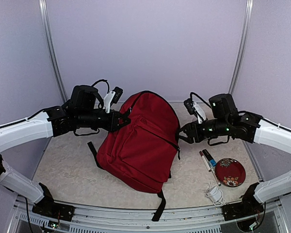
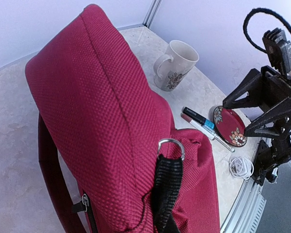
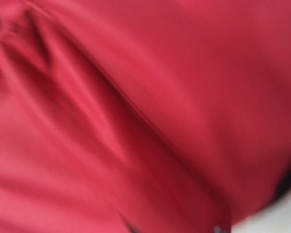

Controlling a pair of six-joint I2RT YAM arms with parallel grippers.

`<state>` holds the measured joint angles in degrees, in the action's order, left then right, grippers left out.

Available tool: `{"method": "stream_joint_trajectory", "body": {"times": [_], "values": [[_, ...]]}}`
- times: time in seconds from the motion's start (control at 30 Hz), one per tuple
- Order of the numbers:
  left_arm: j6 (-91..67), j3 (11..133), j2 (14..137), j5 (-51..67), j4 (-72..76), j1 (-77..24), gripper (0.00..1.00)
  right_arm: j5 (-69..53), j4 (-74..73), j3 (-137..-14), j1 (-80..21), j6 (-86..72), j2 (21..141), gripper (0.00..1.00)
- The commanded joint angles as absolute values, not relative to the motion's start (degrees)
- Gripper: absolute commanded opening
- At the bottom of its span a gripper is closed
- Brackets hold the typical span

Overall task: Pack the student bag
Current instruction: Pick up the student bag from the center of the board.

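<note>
Pale lilac walls (image 1: 145, 43) close in a cream, mottled counter (image 1: 63, 170), and the student bag (image 1: 138, 145) fills its middle: dark red, front face up, its top toward the far wall and one black strap (image 1: 160, 208) trailing toward the near rail. We see the left fingers (image 1: 120, 121) pressed against the bag's upper left corner. They are closed tight, and they themselves fall outside the left wrist view. In that view a black webbing loop (image 2: 167, 189) with a metal ring (image 2: 171, 147) runs from the bag's top edge down to the bottom of the picture, where the fingers would be, so we read them as pinched on that webbing. That end of the bag stands raised off the counter. The right fingers (image 2: 231, 101) stand apart with nothing between them. From above they sit just beside the bag's right edge, near the zipper line, and we cannot tell whether they touch the fabric. The right wrist view gives us only blurred red cloth filling the picture, which puts the bag close in front of that camera. To the right of the bag, on the counter, lie two pens (image 1: 208, 162) side by side, a red patterned plate (image 1: 230, 171) just beside them, and a coiled white cable (image 1: 214, 194) nearer the rail. A cream mug (image 2: 177, 63) stands farther back by the corner.
</note>
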<state>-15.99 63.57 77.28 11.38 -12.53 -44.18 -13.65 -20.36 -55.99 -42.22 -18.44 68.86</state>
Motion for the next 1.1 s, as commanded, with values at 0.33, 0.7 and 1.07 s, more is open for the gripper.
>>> {"method": "stream_joint_trajectory", "body": {"times": [0.33, 0.7, 1.07], "values": [[-12.9, 69.2, 77.7, 10.6, -5.2, -44.4, 0.00, -15.4, -7.3, -59.4, -46.3, 9.0, 80.1, 0.84], [-11.1, 69.5, 78.1, 11.0, -5.7, -45.2, 0.00, -7.1, -5.6, -62.5, -42.2, 7.2, 85.1, 0.43], [-9.9, 70.1, 78.8, 10.9, -6.5, -45.7, 0.00, -12.1, -6.2, -58.3, -42.0, 10.0, 86.7, 0.61]]}}
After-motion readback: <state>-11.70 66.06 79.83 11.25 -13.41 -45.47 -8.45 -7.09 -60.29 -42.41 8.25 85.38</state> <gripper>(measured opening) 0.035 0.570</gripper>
